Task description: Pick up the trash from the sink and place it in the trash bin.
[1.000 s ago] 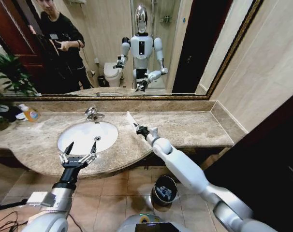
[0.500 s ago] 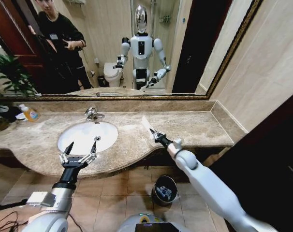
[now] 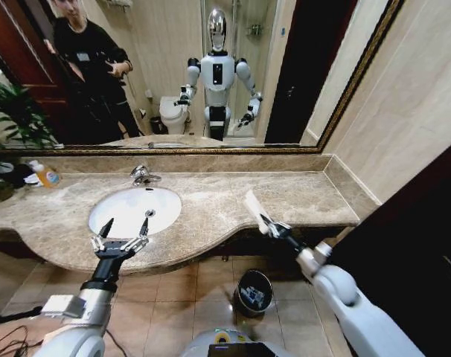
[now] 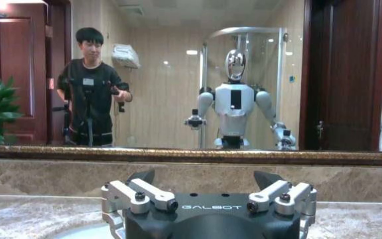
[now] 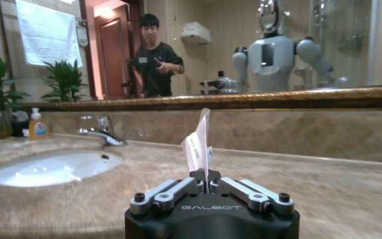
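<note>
Holding flat white packet (image 3: 252,204) pinched by its lower edge in my right gripper (image 3: 269,223), jaws clamped, at table's near-right edge, not yet clear for a drop; trash bin (image 3: 253,291) on floor below. Left gripper (image 3: 123,230) spread apart, parked near sink (image 3: 115,216).

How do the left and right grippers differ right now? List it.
The left gripper is open with nothing in it; the right gripper is shut on the flat white packet. The left gripper hangs over the sink's front rim; the right gripper is at the counter's front edge, not yet above the trash bin.
</note>
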`<state>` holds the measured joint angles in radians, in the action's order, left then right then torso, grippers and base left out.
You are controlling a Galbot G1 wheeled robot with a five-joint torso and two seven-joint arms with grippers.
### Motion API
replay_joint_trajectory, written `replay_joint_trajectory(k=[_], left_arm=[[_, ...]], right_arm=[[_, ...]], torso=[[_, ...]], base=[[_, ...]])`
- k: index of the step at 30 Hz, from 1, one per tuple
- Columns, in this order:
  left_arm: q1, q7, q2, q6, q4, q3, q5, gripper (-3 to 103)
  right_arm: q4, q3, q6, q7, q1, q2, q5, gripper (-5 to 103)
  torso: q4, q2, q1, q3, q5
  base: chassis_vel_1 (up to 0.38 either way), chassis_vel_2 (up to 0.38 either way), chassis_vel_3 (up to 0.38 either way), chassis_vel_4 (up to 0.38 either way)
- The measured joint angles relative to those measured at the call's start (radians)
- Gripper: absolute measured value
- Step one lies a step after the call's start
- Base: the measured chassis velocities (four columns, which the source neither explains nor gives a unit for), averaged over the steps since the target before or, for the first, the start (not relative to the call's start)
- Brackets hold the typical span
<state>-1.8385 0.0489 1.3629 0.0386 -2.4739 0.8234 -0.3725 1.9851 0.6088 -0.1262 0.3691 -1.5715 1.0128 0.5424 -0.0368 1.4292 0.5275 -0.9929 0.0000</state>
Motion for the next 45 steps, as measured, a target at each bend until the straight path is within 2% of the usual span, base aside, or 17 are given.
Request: replay_joint_trajectory(k=[4,5,8,12,15,22,23,27,28,31,35,45], left_arm=[[0.000,0.000,0.000,0.000,0.000,0.000,0.000,100],[0.000,0.000,0.000,0.000,0.000,0.000,0.000,100],[0.000,0.000,0.000,0.000,0.000,0.000,0.000,100],[0.000,0.000,0.000,0.000,0.000,0.000,0.000,100],[0.000,0.000,0.000,0.000,0.000,0.000,0.000,100],[0.000,0.000,0.000,0.000,0.000,0.000,0.000,100],[0.000,0.000,0.000,0.000,0.000,0.000,0.000,100],[0.000,0.000,0.000,0.000,0.000,0.000,0.000,100],[0.000,0.000,0.000,0.000,0.000,0.000,0.000,100],[0.000,0.000,0.000,0.000,0.000,0.000,0.000,100],[0.000,0.000,0.000,0.000,0.000,0.000,0.000,100],[0.000,0.000,0.000,0.000,0.000,0.000,0.000,100]], right_arm=[[-0.065,0.093,-0.102,0.165,-0.128,0.048,0.001,0],[-0.065,0.093,-0.102,0.165,-0.128,0.048,0.001,0],[-0.129,0.104,-0.150,0.247,-0.166,0.076,0.012,0],[-0.205,0.070,-0.165,0.266,-0.151,0.106,-0.029,0],[-0.263,0.038,-0.165,0.239,-0.131,0.145,-0.078,0],[-0.487,-0.021,-0.167,0.132,0.022,0.261,-0.283,0],[-0.487,-0.021,-0.167,0.132,0.022,0.261,-0.283,0],[-0.619,-0.052,-0.170,0.027,0.091,0.312,-0.405,0],[-0.619,-0.052,-0.170,0.027,0.091,0.312,-0.405,0],[-0.702,-0.103,-0.158,-0.093,0.127,0.313,-0.444,0],[-0.779,-0.153,-0.174,-0.154,0.159,0.300,-0.445,0],[-0.918,-0.216,-0.202,-0.169,0.221,0.311,-0.449,0]], torso=[[0.0001,0.000,0.000,0.000,0.0000],[0.0001,0.000,0.000,0.000,0.0000],[0.0002,0.000,0.000,0.000,0.0000],[-0.0002,0.000,0.000,0.000,0.0003],[0.0001,0.000,0.000,0.000,-0.0002],[-0.0001,0.000,0.000,0.000,-0.0002],[-0.0001,0.000,0.000,0.000,-0.0002],[-0.0001,0.000,0.000,0.000,0.0000],[-0.0001,0.000,0.000,0.000,0.0000],[0.0000,0.000,0.000,0.000,0.0000],[-0.0001,0.000,0.000,0.000,-0.0002],[0.0000,0.000,0.000,0.000,0.0000]], base=[[0.000,0.000,0.000,0.000],[0.000,0.000,0.000,0.000],[0.000,0.000,0.000,0.000],[0.000,0.000,0.000,0.000],[0.000,0.000,0.000,0.000],[0.000,0.000,0.000,0.000],[0.000,0.000,0.000,0.000],[0.000,0.000,0.000,0.000],[0.000,0.000,0.000,0.000],[0.000,0.000,0.000,0.000],[0.000,0.000,0.000,0.000],[0.000,0.000,0.000,0.000]])
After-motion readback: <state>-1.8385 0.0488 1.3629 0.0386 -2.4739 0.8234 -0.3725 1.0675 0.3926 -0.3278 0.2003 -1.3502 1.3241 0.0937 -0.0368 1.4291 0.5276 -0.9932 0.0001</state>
